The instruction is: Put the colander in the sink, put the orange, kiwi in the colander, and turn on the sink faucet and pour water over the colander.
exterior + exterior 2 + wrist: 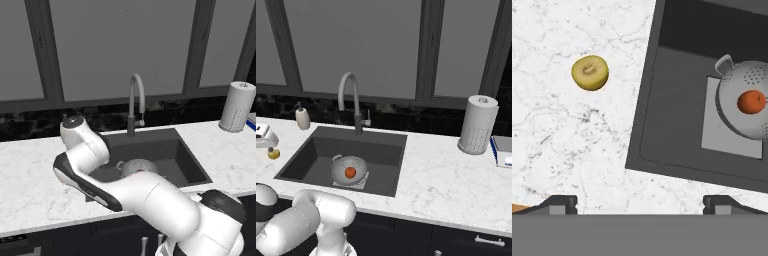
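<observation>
Kiwi (590,73) is the thing to get now: it sits alone on the white marble desk (572,145), well apart from the sink (662,125) edge, cut or stem face turned up toward my hand camera. In the right base view it's the small yellow fruit (274,153) on the desk left of the basin. Colander (747,102) is already on the lighter patch of the sink floor, with the orange (752,101) inside it. So by my judgement two steps are done; kiwi, then faucet (352,97), remain.

My fingers (640,204) are spread fully wide and hold nothing; only the two dark tips show at the bottom of the hand view, hovering above the desk near the sink's front corner.

How I'd do the pick well:
- Shift over so the kiwi lies midway between the tips before dropping; right now it's off to one side and further out.
- Come straight down, fingers straddling the widest part, tips close to the desk so the round body can't squirt out.
- Close gently; it's small, rounded and likely to roll.
- Lift clear of the sink rim before crossing, then release low over the colander beside the orange, not on it.

Risk: nudging the kiwi on approach and sending it rolling along the desk.
</observation>
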